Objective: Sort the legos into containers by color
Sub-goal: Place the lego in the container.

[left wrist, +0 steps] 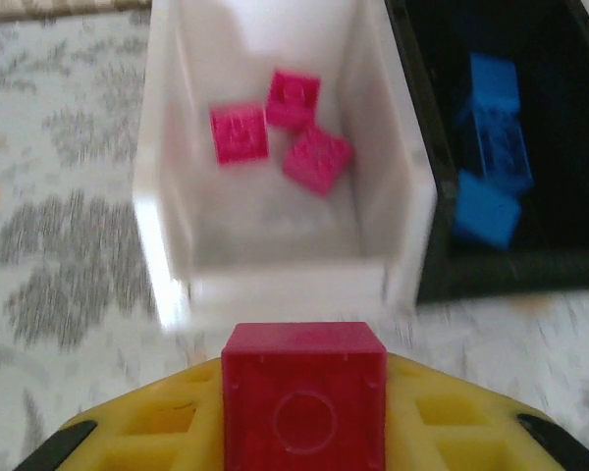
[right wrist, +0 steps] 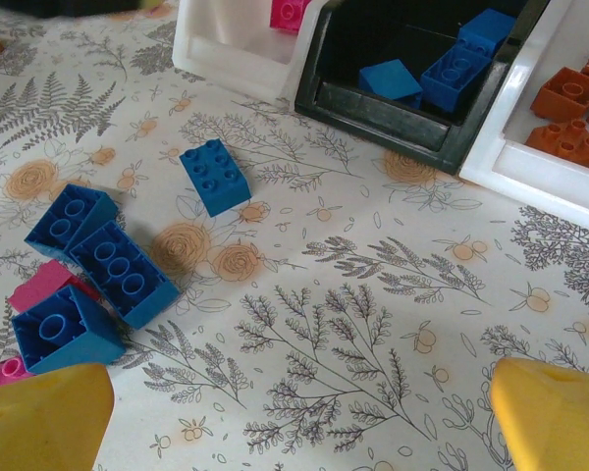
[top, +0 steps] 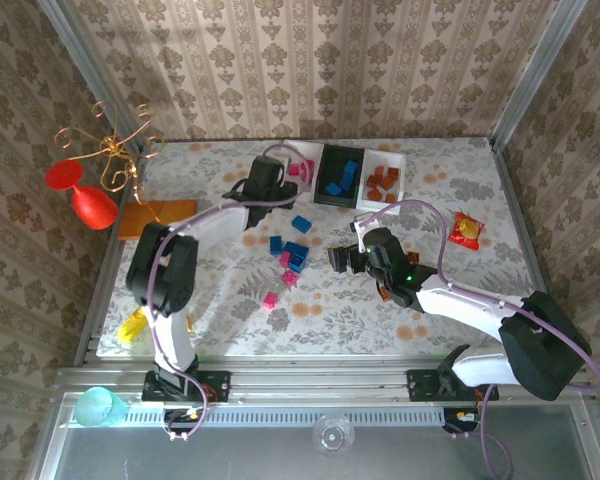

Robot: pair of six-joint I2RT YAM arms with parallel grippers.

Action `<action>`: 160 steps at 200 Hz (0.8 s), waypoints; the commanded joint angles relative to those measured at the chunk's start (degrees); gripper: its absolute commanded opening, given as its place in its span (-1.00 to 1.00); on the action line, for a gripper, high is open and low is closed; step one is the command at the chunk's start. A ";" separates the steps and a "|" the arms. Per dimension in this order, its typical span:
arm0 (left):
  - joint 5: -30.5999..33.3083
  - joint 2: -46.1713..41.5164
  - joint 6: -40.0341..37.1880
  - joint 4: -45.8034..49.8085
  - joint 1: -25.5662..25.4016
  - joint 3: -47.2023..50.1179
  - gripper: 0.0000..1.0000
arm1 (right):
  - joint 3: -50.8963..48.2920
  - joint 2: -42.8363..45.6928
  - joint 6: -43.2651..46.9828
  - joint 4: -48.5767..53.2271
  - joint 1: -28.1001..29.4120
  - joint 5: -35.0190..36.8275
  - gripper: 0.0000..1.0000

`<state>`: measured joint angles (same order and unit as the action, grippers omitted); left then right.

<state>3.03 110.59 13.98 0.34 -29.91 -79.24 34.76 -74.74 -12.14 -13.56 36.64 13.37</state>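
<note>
The left tool (left wrist: 304, 417) pinches a glossy magenta brick (left wrist: 304, 392) between yellow fingers (left wrist: 147, 432) moulded with square recesses, just in front of the near wall of the left white tray (left wrist: 275, 287). Three pink bricks (left wrist: 280, 132) lie at odd angles on that tray's smooth floor. Set against it, the black tray (left wrist: 501, 280) holds blue bricks (left wrist: 491, 147), and the right white tray (right wrist: 530, 177) holds studded orange-brown bricks (right wrist: 569, 118).

The right tool (right wrist: 294, 422) hangs spread wide, its blunt yellow fingertips (right wrist: 39, 417) above the surface (right wrist: 373, 294), a matte cloth printed with ferns and flowers. A cluster of loose blue blocks (right wrist: 123, 270) with round studs lies near one fingertip, with a flat pink piece (right wrist: 44, 285) wedged among them. A single blue block (right wrist: 216, 177) sits apart, nearer the trays.

Off to the right lies a crinkled red-yellow packet (top: 467, 230). At the left are a flat orange board (top: 158, 215) and a curly gold wire stand (top: 115, 160).
</note>
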 commanded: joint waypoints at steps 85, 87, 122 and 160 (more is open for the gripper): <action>-1.16 4.93 -2.46 5.16 3.04 -11.71 0.51 | 0.74 3.40 -0.34 0.29 0.05 0.80 1.00; -1.11 4.56 -2.35 4.66 3.20 -10.95 0.52 | 0.74 3.38 -0.40 0.29 0.04 0.77 1.00; -4.26 7.92 -1.98 9.20 7.42 -14.70 0.55 | 1.18 2.07 -0.78 0.24 0.09 0.06 1.00; -11.14 15.66 1.01 11.53 9.41 -23.06 0.52 | 1.45 1.01 -0.60 0.42 0.05 0.74 1.00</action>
<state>-2.37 121.51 12.40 9.43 -21.08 -97.97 34.76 -72.97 -12.16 -13.54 36.64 13.34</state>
